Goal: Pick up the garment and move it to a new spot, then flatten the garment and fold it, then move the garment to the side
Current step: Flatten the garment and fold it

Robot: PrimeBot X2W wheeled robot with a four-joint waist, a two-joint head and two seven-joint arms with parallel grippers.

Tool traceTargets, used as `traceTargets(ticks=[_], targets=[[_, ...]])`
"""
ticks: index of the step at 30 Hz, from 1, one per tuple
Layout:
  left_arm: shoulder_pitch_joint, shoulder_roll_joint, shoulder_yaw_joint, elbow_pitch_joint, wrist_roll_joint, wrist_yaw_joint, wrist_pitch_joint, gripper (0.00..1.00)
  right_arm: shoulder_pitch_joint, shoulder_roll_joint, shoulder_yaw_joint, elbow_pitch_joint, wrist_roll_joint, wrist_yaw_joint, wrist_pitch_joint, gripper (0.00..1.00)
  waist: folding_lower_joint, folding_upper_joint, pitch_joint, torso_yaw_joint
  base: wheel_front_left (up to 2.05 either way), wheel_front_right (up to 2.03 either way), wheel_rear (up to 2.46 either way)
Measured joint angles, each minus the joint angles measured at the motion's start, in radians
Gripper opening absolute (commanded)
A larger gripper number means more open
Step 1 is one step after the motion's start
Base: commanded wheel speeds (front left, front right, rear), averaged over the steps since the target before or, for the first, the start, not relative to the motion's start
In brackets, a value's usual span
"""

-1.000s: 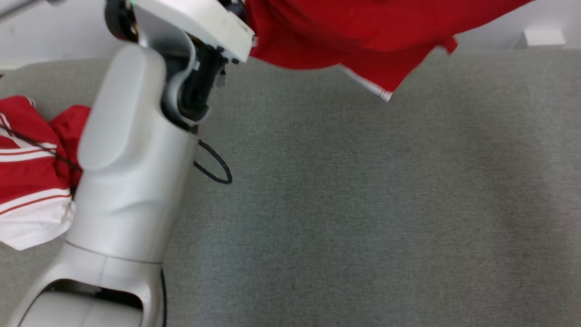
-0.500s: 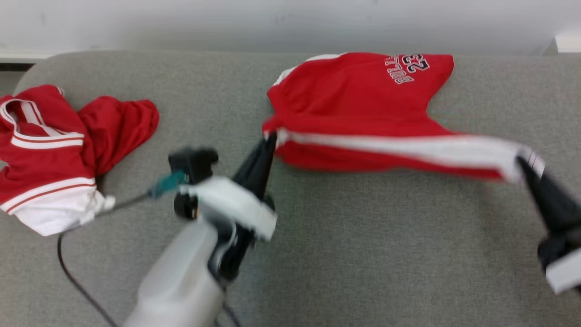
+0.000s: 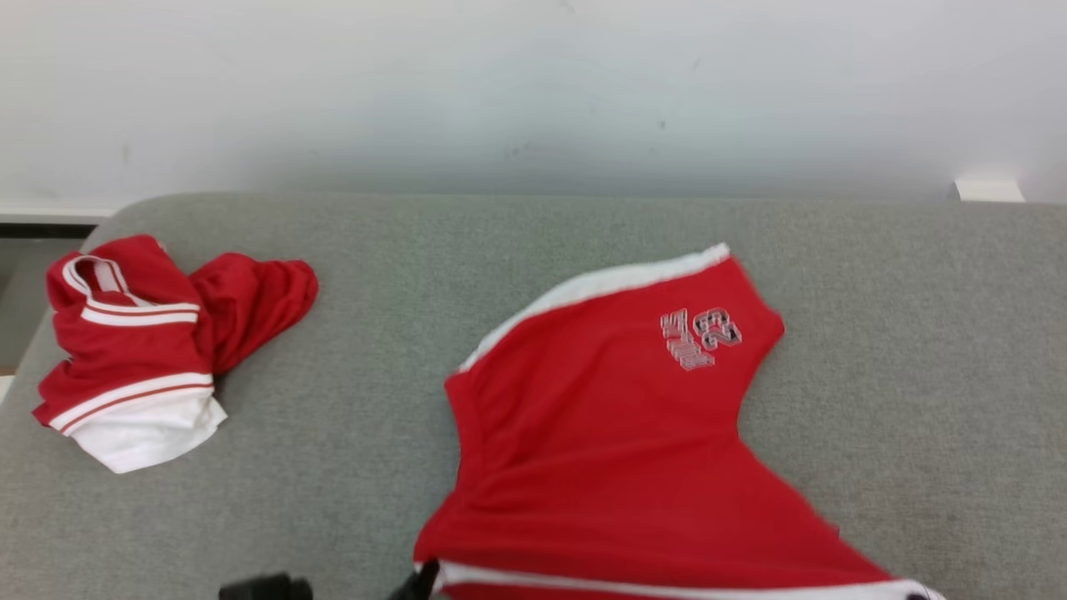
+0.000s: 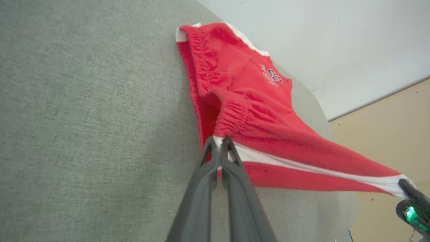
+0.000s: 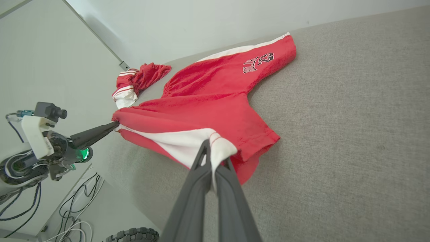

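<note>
In the head view the red shorts (image 3: 608,433) lie spread on the grey cushion (image 3: 375,250). The printed leg points toward the wall and the white-striped side runs along the bottom edge. The left gripper (image 3: 425,581) meets that side's left corner. A crumpled red garment (image 3: 142,350) sits well apart, far left.

In the left wrist view the left gripper's fingers are pressed together, pinching the waistband corner at the stripe. The edge runs taut to the right gripper (image 4: 408,188).

In the right wrist view the right gripper pinches the white hem corner, raised off the cushion. The rest of the shorts trails away beyond its tips. Holding both corners probably keeps the edge stretched so the cloth settles flat.
</note>
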Motion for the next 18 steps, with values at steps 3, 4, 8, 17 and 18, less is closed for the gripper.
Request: traceTargets(ticks=[3,4,8,17,18], targets=[[0.106,0.045,0.015,-0.172,-0.049,0.053,0.054,0.0,0.08,-0.052,-0.05,-0.081,0.027,0.0,0.0,0.0,-0.0001,0.0,-0.015,0.014,0.0,0.0,0.0],[0.126,0.053,0.021,-0.216,-0.067,0.062,0.069,0.0,0.091,-0.064,-0.073,-0.102,0.038,0.0,0.0,0.0,-0.0001,0.0,-0.015,0.02,0.0,0.0,0.0],[0.117,0.064,0.034,-0.298,-0.095,0.101,0.117,0.0,0.085,-0.114,-0.137,-0.113,0.075,0.0,0.01,0.0,0.0,0.0,0.002,0.038,0.0,0.0,0.0],[-0.211,-0.082,0.016,-0.12,-0.091,0.139,0.171,0.0,-0.269,-0.061,-0.134,0.056,0.087,0.0,0.22,0.0,0.0001,0.0,0.113,0.098,0.0,0.0,0.0],[-0.25,-0.095,0.01,-0.087,-0.081,0.138,0.171,0.0,-0.318,-0.041,-0.128,0.083,0.087,0.0,0.241,0.0,0.0002,0.0,0.128,0.107,0.0,0.0,0.0]])
